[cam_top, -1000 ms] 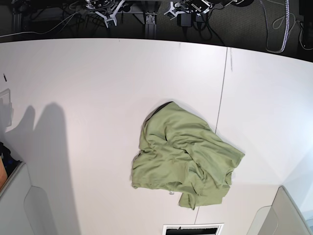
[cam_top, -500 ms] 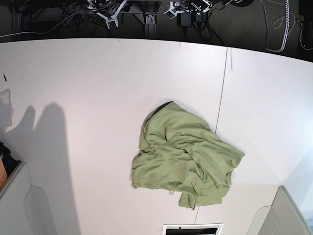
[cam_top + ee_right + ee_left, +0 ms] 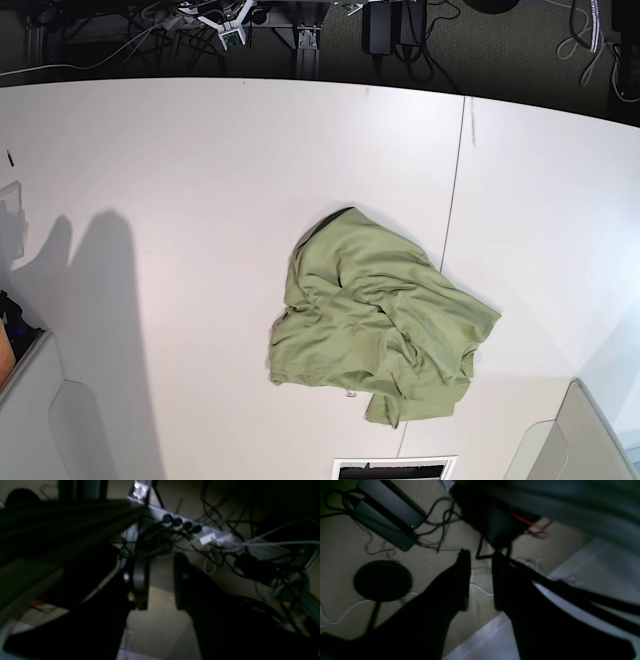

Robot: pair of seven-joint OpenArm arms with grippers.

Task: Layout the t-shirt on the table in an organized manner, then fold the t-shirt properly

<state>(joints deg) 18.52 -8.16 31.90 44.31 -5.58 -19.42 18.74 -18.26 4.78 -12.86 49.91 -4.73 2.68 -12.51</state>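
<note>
Layout not begun: olive t-shirt (image 3: 375, 330) lies crumpled on the counter (image 3: 200, 170); left hand (image 3: 481, 580) and right hand (image 3: 158, 580) part-open, empty, off-counter; next I reach for shirt edges.

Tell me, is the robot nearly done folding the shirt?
No, it hasn't really started. The shirt lies in a crumpled heap on the table, not spread flat and not folded. Nothing is in hand: the left gripper and right gripper are open and empty, off past the table edge over the floor cables. Spreading and every fold are left.
</note>
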